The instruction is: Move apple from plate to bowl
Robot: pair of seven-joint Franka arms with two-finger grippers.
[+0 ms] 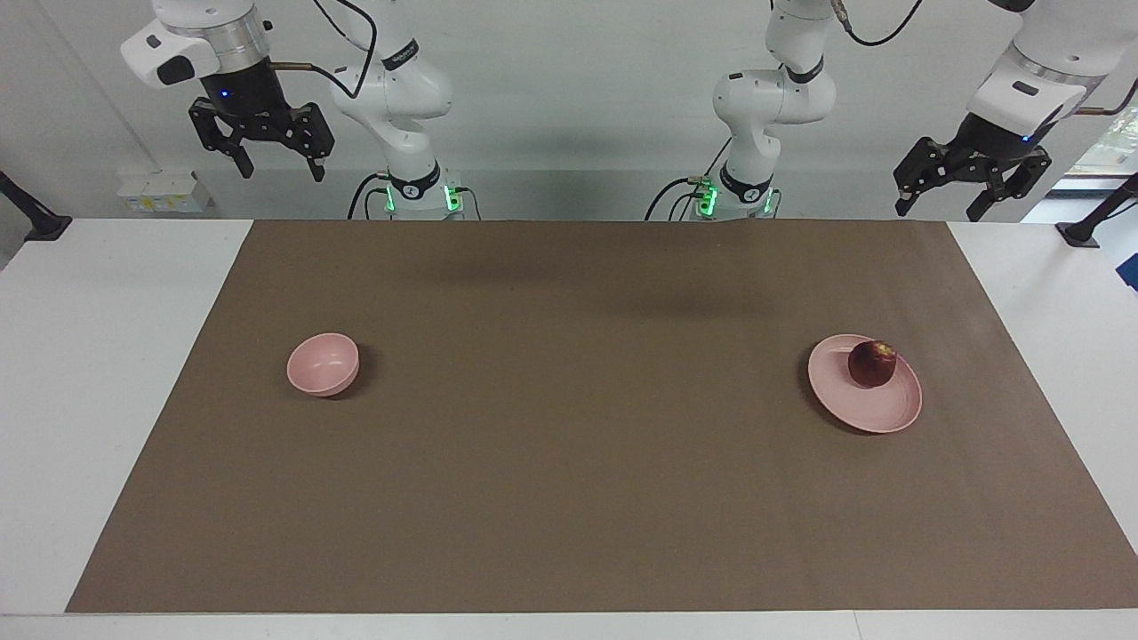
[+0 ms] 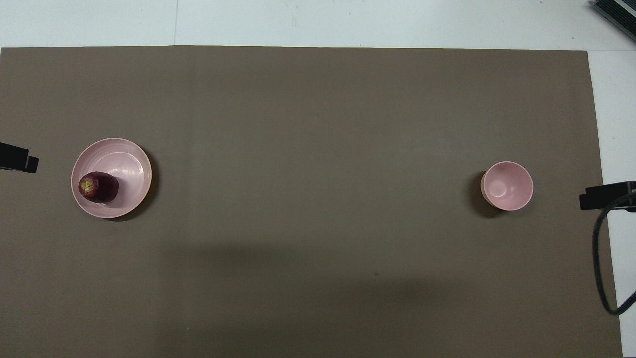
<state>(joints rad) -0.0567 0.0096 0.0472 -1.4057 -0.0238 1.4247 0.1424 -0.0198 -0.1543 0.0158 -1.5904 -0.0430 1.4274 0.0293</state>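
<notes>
- Toward the left arm's end of the surface [image 1: 133, 400], on the brown mat [image 1: 578, 444], sits the plate [image 1: 876, 413], about midway between the mat's edge by the robots and its outer edge.
- On the plate rests the apple [image 1: 872, 363], on the part of the plate toward the robots and the left arm's end, its pale patch showing.
- Toward the right arm's end of the mat stands the bowl [image 1: 323, 364], upright, hollow showing, well apart from the plate.
- Left claw [image 1: 947, 203] hangs high above the left arm's end of the surface, about midway between the robots' edge and the outer edge, fingers apart, gripping nothing; the arm waits.
- Right claw [image 1: 278, 167] hangs high above the right arm's end of the surface, about midway between the robots' edge and the outer edge, fingers apart, gripping nothing; that arm waits too.
</notes>
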